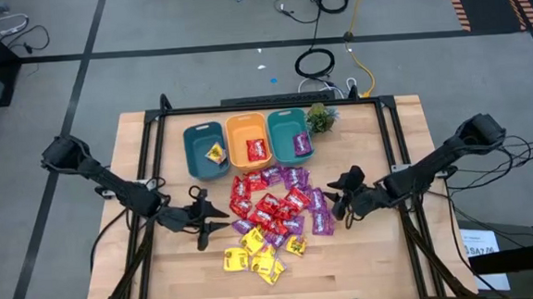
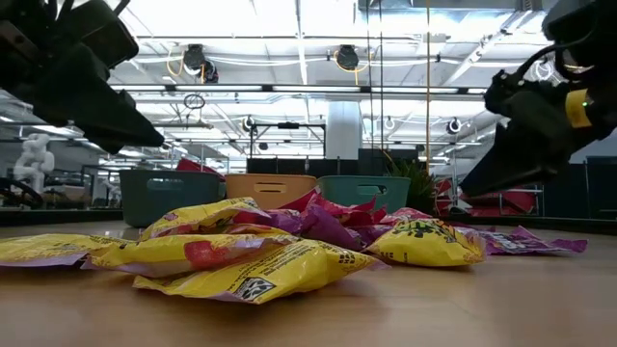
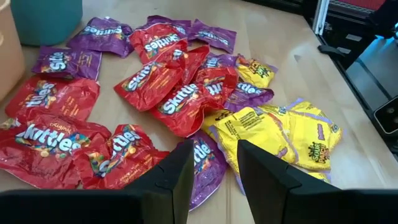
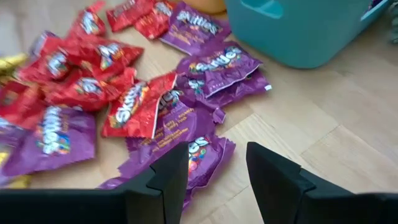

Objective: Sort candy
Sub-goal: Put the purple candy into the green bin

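My left claw (image 1: 217, 216) hovers open, empty, left of the candy (image 1: 272, 205) at frame centre. My right claw (image 1: 337, 197) does likewise, right of the pile.

Red and purple candy packets (image 3: 168, 99) — all printed "Skittles".

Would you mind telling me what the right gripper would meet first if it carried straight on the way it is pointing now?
Most likely a purple candy packet at the near edge of the pile: the open right gripper is aimed at it, empty. Its height above the table is unclear.
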Action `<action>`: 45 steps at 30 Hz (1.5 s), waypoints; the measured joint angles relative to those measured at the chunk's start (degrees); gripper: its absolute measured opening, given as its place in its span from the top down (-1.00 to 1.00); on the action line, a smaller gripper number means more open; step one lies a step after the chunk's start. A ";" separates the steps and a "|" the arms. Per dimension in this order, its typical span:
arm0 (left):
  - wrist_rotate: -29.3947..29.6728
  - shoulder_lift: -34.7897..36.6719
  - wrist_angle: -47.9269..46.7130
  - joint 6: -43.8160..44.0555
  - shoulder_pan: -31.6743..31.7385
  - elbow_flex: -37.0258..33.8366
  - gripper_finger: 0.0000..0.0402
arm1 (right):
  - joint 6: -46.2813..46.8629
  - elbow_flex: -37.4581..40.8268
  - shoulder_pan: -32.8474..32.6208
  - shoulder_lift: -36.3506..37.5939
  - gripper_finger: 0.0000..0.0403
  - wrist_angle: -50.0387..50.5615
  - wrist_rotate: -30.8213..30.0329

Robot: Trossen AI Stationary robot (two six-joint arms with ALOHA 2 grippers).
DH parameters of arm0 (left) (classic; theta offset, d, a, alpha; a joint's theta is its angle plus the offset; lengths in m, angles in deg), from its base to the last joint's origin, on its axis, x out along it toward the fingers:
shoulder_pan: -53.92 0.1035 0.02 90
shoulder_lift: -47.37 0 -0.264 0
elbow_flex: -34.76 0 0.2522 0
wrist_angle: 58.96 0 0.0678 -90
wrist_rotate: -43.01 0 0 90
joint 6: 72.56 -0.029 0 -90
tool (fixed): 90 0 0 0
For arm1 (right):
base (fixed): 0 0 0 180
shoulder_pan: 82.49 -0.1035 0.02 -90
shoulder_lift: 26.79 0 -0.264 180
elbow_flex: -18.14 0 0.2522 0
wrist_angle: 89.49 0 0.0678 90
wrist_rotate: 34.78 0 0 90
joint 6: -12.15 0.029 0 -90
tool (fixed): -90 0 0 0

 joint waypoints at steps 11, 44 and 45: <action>0.02 -0.21 0.24 0.02 0.00 0.00 0.34 | -0.04 -5.77 2.24 -16.29 0.24 -0.27 1.28; 0.04 -0.21 1.16 0.12 -0.02 0.02 0.34 | 11.33 -12.18 2.47 -4.03 1.00 34.05 4.83; 0.04 -0.21 1.16 0.12 -0.02 0.02 0.34 | 11.67 -13.44 2.49 -3.51 1.00 36.71 4.54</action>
